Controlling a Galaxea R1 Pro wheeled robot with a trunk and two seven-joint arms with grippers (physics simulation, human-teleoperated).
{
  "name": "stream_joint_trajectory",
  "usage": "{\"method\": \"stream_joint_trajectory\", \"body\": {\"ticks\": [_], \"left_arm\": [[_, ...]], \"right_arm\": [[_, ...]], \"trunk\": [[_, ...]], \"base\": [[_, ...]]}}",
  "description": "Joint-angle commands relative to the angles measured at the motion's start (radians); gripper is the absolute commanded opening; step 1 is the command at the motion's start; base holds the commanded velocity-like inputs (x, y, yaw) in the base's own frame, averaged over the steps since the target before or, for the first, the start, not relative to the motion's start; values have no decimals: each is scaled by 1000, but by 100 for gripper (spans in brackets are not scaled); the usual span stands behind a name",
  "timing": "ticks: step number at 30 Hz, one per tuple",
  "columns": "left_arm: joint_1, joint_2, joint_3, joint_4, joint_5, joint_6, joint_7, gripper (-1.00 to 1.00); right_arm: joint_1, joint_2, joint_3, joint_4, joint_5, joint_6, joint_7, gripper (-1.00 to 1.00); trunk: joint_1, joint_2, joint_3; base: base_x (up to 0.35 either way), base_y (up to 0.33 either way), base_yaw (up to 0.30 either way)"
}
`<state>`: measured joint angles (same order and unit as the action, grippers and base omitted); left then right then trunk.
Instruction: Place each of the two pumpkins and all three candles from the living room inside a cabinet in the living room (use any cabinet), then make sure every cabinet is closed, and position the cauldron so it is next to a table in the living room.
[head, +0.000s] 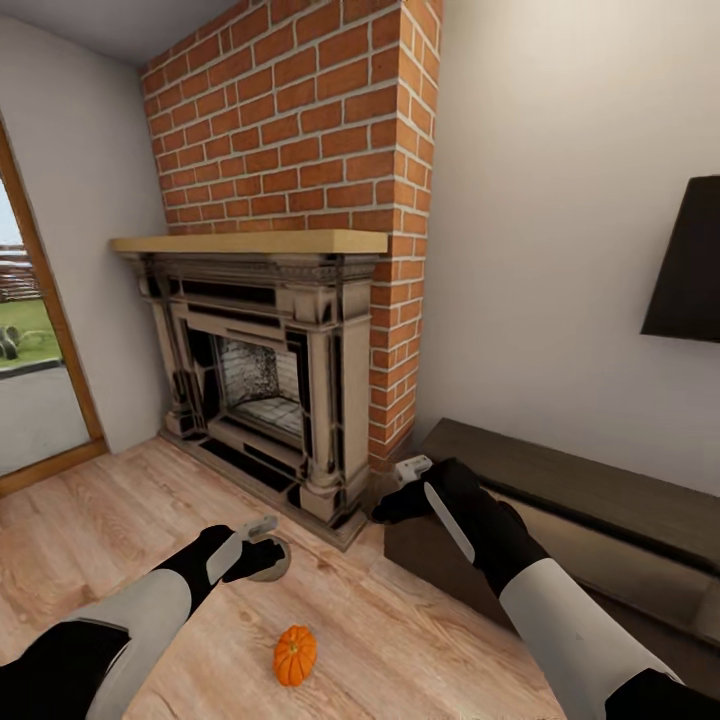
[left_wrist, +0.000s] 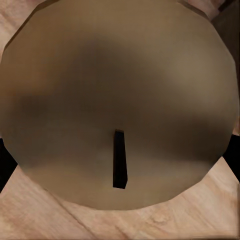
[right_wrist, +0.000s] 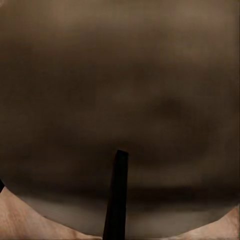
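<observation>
My left gripper (head: 262, 560) is shut on a tan candle (head: 274, 562) just above the wooden floor. In the left wrist view that candle's (left_wrist: 120, 100) flat top with its black wick sits between dark fingers (left_wrist: 4, 167). My right gripper (head: 392, 508) hovers by the near end of the dark-brown cabinet (head: 560, 480). The right wrist view has a second candle (right_wrist: 120, 100) pressed up close, wick showing, and the gripper looks shut on it. One orange pumpkin (head: 295, 655) lies on the floor between my arms. The cauldron and the table are out of view.
A brick chimney with a fireplace (head: 270, 380) and wooden mantel stands straight ahead. A glass door (head: 30, 380) is at the left. A dark TV (head: 690, 270) hangs above the cabinet, whose top drawer shows a paler strip (head: 600, 560).
</observation>
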<state>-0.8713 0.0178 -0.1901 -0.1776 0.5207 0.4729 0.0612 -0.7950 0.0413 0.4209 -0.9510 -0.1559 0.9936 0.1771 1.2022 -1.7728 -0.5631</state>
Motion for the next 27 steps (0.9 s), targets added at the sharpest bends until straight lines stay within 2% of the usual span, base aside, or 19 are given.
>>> {"method": "stream_joint_trajectory", "body": {"ticks": [1, 9, 27], "left_arm": [[0, 1, -6, -3, 11, 6, 6, -100], [0, 1, -6, -3, 12, 6, 6, -100], [0, -1, -6, -3, 12, 5, 6, -100]], "right_arm": [[-1, 0, 1, 0, -5, 3, -2, -100], [-2, 0, 1, 0, -5, 3, -3, -100], [-2, 0, -1, 0, -5, 3, -4, -100]], "trunk": [[0, -1, 0], [0, -1, 2], [0, -1, -18]], "base": [[0, 0, -296], [0, 0, -292], [0, 0, -233]]}}
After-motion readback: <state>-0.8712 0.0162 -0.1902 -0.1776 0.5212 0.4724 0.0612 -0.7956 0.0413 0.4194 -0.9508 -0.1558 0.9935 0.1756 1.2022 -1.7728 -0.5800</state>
